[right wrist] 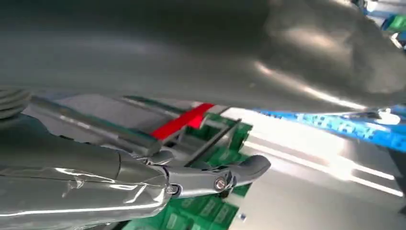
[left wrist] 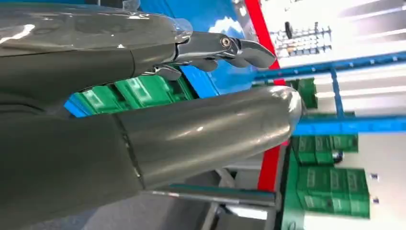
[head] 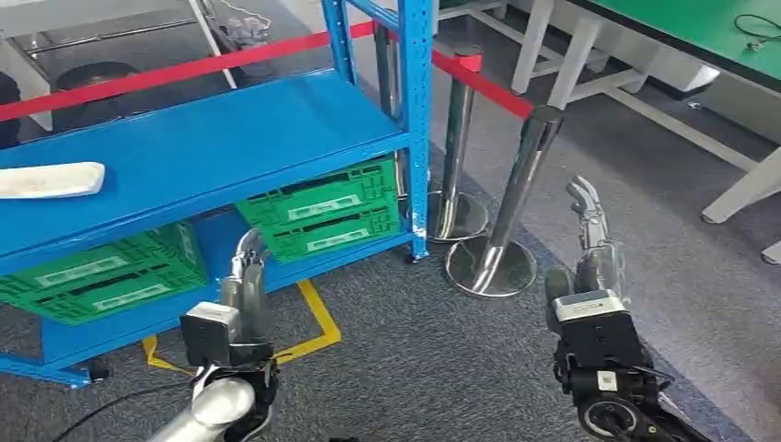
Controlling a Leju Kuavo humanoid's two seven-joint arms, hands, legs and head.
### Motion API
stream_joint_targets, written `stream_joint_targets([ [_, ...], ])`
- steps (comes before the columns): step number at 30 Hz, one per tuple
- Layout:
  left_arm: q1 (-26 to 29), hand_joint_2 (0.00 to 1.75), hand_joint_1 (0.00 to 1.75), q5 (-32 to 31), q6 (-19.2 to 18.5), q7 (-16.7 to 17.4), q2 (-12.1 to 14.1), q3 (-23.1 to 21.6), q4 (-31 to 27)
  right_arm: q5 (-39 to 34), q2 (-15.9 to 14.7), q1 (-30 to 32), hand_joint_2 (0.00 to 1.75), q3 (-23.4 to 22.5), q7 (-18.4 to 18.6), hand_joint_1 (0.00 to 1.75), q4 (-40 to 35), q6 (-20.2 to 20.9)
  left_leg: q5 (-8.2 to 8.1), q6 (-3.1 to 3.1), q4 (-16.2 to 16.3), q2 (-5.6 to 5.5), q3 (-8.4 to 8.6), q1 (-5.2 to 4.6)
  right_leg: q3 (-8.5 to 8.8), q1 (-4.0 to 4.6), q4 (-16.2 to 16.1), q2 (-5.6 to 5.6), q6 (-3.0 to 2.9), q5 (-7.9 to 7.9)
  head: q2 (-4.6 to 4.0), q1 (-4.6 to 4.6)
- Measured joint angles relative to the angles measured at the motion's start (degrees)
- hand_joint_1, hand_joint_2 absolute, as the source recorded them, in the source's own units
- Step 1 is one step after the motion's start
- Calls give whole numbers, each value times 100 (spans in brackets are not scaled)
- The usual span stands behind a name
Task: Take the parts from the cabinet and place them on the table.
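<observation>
In the head view, the left hand (head: 247, 276) and right hand (head: 594, 249) hang low, fingers extended, holding nothing. A white part (head: 48, 180) lies on the blue cabinet (head: 230, 138) shelf above green crates (head: 322, 210). Both wrist views show fingers (left wrist: 225, 48) apart, empty.

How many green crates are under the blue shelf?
4 show in the head view: two stacked at the left, two stacked at the right, all beneath the blue shelf. More may be hidden behind them.
</observation>
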Motion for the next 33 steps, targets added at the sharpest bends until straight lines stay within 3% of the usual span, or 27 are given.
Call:
stream_joint_targets([
  [1,-1,0,0,-2,2,13,4,9,-11,-2,2,-3,0,2,-2,0,0,0,174,41,-480,168,272,-16,25,12,0,-54,12,-14,2,-28],
  [2,-7,0,0,-4,4,17,7,20,-18,-7,0,-1,0,4,-2,0,0,-2,127,87,-719,390,380,-96,25,69,13,-92,55,-46,2,-46],
  [6,24,0,0,-11,9,41,37,44,-64,-9,33,-8,0,26,-55,0,2,-28,141,201,-750,107,365,-98,103,60,-20,-287,164,-98,0,15],
  [7,45,0,0,-15,9,50,42,44,-81,-9,33,-13,0,26,-66,0,4,-37,160,230,-804,59,430,-38,51,19,50,-145,197,-186,0,17],
  [8,36,0,0,-24,9,55,46,44,-99,-7,33,-13,0,26,-74,0,7,-37,159,258,-813,-4,449,-22,-39,14,302,122,211,-339,0,53],
  [9,31,0,0,-35,9,57,46,44,-101,-4,33,-13,0,26,-79,0,7,-37,153,289,-813,-45,453,-22,-248,13,749,272,215,-548,0,114],
  [11,46,0,0,-63,20,135,46,44,-101,-9,42,18,0,46,-74,0,20,-22,148,295,-809,-182,456,-24,-768,6,1759,359,248,-920,0,194],
  [12,69,0,0,-85,39,166,48,44,-103,-20,42,29,0,46,-72,0,33,-9,148,294,-806,-261,462,-24,-902,6,1962,366,258,-909,2,214],
  [13,99,0,0,-103,68,186,50,44,-105,-31,42,30,0,46,-70,0,37,2,143,289,-802,-338,475,-22,-885,-1,1850,367,257,-750,2,243],
  [15,131,0,0,-125,81,221,57,44,-127,-29,42,26,0,46,-74,0,39,11,116,259,-772,-487,501,-11,-537,-26,990,428,247,-180,2,289],
  [16,137,0,0,-131,98,221,59,44,-153,-26,44,27,0,46,-81,0,39,15,91,227,-738,-558,504,-4,-296,-55,424,608,250,116,0,308],
  [17,134,0,0,-138,103,221,59,44,-158,-26,46,27,0,48,-85,0,48,15,80,201,-719,-610,481,-21,-211,-90,250,861,235,3,0,317],
  [18,133,0,0,-136,105,234,63,46,-177,-24,50,24,0,50,-87,0,48,17,83,178,-662,-687,426,-33,-114,-86,111,856,224,-1,2,315],
  [21,181,0,0,-153,118,234,79,46,-212,-24,70,9,0,55,-87,0,50,50,164,62,-703,-848,356,6,-136,-44,145,712,148,34,2,247],
  [22,198,0,0,-157,120,236,85,44,-232,-26,72,-10,0,52,-85,0,50,59,116,43,-651,-759,339,11,-110,-89,103,624,99,63,2,258],
  [23,189,0,0,-175,120,232,87,46,-256,-24,83,-18,0,52,-85,0,50,66,-12,8,-452,-424,255,-35,-99,-77,90,573,78,65,0,223],
  [24,164,0,0,-173,120,234,87,46,-262,-24,98,-16,0,55,-85,0,48,68,-229,-14,-61,-243,57,-30,-102,-60,86,500,45,64,0,115],
  [26,175,0,0,-173,120,238,87,46,-271,-24,103,-1,0,57,-81,0,50,76,-640,-45,928,-126,-448,-10,-115,-38,86,343,27,57,2,70],
  [27,199,0,0,-173,120,240,87,44,-282,-24,107,-2,0,59,-79,0,50,76,-719,-49,1231,-116,-606,-8,-121,-33,87,265,20,52,2,55],
  [28,212,0,0,-175,120,258,96,44,-282,-24,109,-1,0,59,-72,0,50,77,-647,-41,1230,-114,-614,-9,-117,-29,87,194,18,49,2,22],
  [29,214,0,0,-175,120,258,101,46,-289,-24,109,-4,0,59,-70,0,50,76,-462,-27,953,-109,-478,-9,-112,-23,87,127,16,46,2,0],
  [30,211,0,0,-179,120,258,103,46,-295,-22,111,-5,0,59,-70,0,50,76,-224,3,482,-82,-214,-14,-100,-15,86,69,19,40,0,-26],
  [31,209,0,0,-184,120,260,103,44,-308,-18,111,-7,0,59,-70,0,50,76,12,55,-117,28,120,-28,-83,-4,85,13,24,31,2,-55],
  [32,204,0,0,-188,120,258,105,46,-332,-18,111,-8,0,59,-70,0,48,77,94,125,-599,306,399,-75,-63,6,83,-41,32,21,2,-83],
  [33,197,0,0,-192,120,258,105,46,-345,-18,111,-8,0,57,-68,0,48,77,75,138,-696,344,419,-107,-74,67,96,-75,69,-7,2,-82],
])
